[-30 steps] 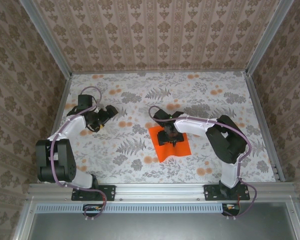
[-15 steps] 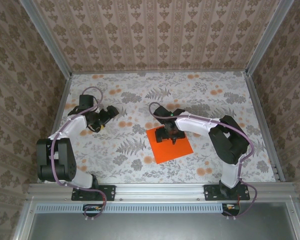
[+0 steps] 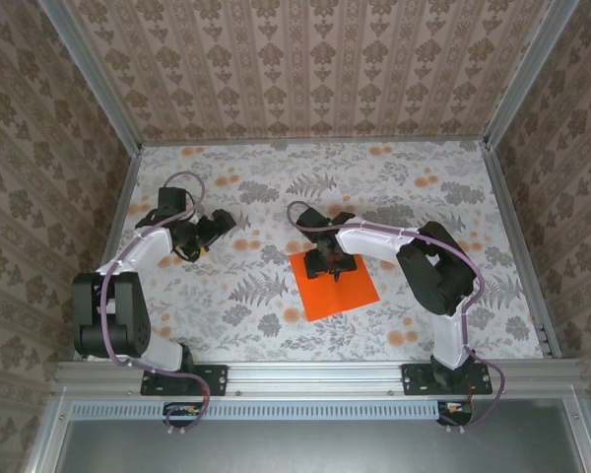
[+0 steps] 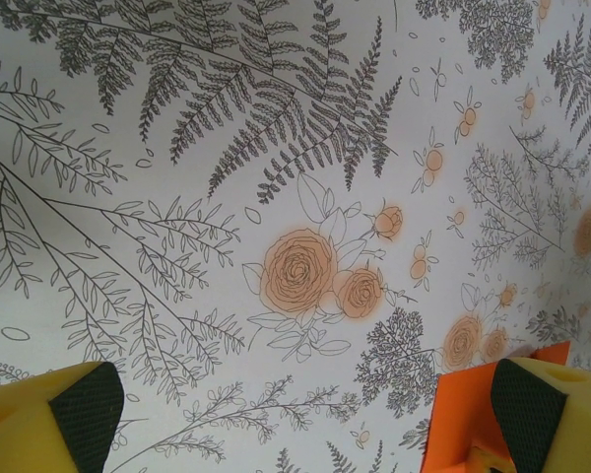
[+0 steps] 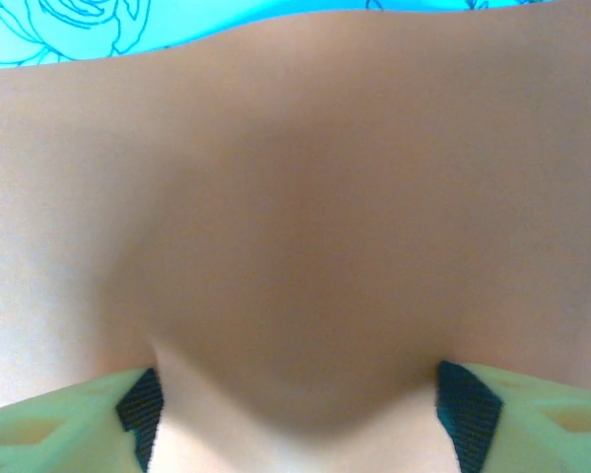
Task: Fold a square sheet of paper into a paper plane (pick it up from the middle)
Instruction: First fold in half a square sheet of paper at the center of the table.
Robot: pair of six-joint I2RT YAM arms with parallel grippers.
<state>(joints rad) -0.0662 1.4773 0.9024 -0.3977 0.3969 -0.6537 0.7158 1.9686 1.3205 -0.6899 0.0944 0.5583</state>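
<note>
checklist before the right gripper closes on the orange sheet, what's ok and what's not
1. Square sheet of paper lying flat and unfolded: ok.
2. Right gripper above the sheet: ok.
3. Gripper over the sheet's middle: not ok, it sits nearer the far edge.
4. Right fingers spread open: ok.
5. Contact with the paper: cannot tell, the right wrist view is blurred.
6. Left gripper open and off the sheet: ok.
</note>
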